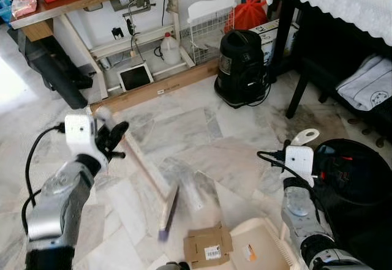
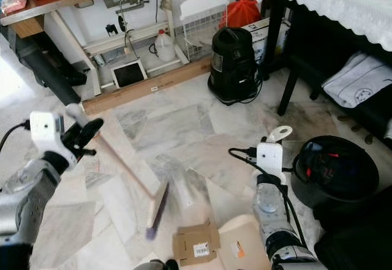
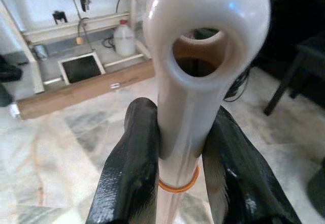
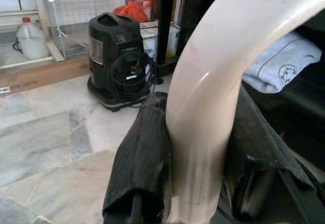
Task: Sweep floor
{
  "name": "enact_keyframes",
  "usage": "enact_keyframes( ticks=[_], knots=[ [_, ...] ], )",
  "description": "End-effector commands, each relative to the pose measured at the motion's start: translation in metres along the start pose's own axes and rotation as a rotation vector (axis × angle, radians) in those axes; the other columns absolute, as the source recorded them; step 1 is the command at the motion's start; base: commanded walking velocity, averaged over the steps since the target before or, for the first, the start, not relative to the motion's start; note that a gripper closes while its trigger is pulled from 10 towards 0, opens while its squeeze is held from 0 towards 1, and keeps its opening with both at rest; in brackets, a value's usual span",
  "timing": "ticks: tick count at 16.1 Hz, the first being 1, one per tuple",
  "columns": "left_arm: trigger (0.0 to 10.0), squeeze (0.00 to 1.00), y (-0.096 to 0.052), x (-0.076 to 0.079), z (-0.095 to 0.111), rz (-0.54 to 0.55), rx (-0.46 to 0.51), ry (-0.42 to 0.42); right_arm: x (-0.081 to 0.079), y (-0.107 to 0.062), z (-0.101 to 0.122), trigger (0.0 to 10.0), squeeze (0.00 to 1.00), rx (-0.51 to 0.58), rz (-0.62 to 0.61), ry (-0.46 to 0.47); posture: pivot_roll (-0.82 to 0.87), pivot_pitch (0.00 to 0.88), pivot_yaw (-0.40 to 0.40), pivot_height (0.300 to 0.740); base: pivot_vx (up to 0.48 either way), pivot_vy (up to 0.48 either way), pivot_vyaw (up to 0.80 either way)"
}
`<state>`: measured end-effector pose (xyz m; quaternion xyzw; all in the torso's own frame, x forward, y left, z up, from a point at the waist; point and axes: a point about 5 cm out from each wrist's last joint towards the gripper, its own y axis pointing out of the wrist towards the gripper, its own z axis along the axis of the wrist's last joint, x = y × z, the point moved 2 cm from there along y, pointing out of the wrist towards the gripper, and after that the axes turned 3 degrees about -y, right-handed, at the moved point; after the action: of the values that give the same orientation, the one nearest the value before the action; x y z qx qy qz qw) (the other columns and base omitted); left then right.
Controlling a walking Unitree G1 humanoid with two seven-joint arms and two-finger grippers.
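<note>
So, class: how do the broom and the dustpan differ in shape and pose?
The broom is a long thin stick slanting down to blurred bristles on the floor; the dustpan is a wide flat tray lying low. The left gripper holds the broom, the right gripper the dustpan. Both handles are cream.

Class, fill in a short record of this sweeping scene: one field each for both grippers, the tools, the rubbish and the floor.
Left gripper: shut on the broom handle, near its looped end
Right gripper: shut on the dustpan handle
Broom head: on the floor, blurred
Dustpan: cream tray, low on the floor
Rubbish: flattened cardboard piece beside the dustpan
Floor: marble tiles
</note>
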<state>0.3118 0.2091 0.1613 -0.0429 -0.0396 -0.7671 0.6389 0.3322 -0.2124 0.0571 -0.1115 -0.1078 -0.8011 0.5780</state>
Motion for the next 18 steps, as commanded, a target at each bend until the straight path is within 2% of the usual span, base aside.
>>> enact_keyframes(
  ticks=[1, 3, 4, 6, 7, 13, 15, 18],
  knots=[
    [10.0, 0.00, -0.003, -0.004, 0.001, 0.044, 0.031, 0.052, 0.003, -0.005, -0.010, 10.0, 0.00, -0.047, -0.018, -0.004, 0.14, 0.131, 0.118, 0.740, 0.000, 0.000, 0.00],
    [10.0, 0.00, -0.008, -0.011, -0.021, 0.161, 0.010, 0.069, 0.011, -0.003, -0.008, 10.0, 0.00, -0.032, -0.076, 0.002, 0.12, 0.126, 0.115, 0.740, 0.000, 0.000, 0.00],
    [10.0, 0.00, -0.010, -0.011, -0.029, 0.180, -0.002, 0.089, 0.018, -0.002, -0.006, 10.0, 0.00, -0.016, -0.118, 0.003, 0.11, 0.126, 0.115, 0.740, 0.000, 0.000, 0.00],
    [10.0, 0.00, -0.010, -0.010, -0.034, 0.182, -0.004, 0.079, 0.027, -0.001, -0.003, 10.0, 0.00, 0.009, -0.175, -0.002, 0.10, 0.127, 0.114, 0.740, 0.000, 0.000, 0.00],
    [10.0, 0.00, -0.011, -0.010, -0.034, 0.181, 0.001, 0.078, 0.034, 0.000, 0.000, 10.0, 0.00, 0.026, -0.205, 0.004, 0.10, 0.116, 0.113, 0.740, 0.000, 0.000, 0.00],
    [10.0, 0.00, -0.017, -0.014, -0.027, 0.191, 0.040, 0.103, 0.049, 0.011, 0.019, 10.0, 0.00, 0.107, -0.278, 0.041, 0.13, 0.114, 0.118, 0.740, 0.000, 0.000, 0.00],
    [10.0, 0.00, -0.020, -0.014, -0.026, 0.185, 0.041, 0.108, 0.047, 0.012, 0.023, 10.0, 0.00, 0.127, -0.271, 0.060, 0.14, 0.129, 0.123, 0.740, 0.000, 0.000, 0.00],
    [10.0, 0.00, -0.025, -0.010, -0.022, 0.161, 0.045, 0.107, 0.039, 0.010, 0.026, 10.0, 0.00, 0.155, -0.230, 0.156, 0.16, 0.161, 0.136, 0.740, 0.000, 0.000, 0.00]
  ],
)
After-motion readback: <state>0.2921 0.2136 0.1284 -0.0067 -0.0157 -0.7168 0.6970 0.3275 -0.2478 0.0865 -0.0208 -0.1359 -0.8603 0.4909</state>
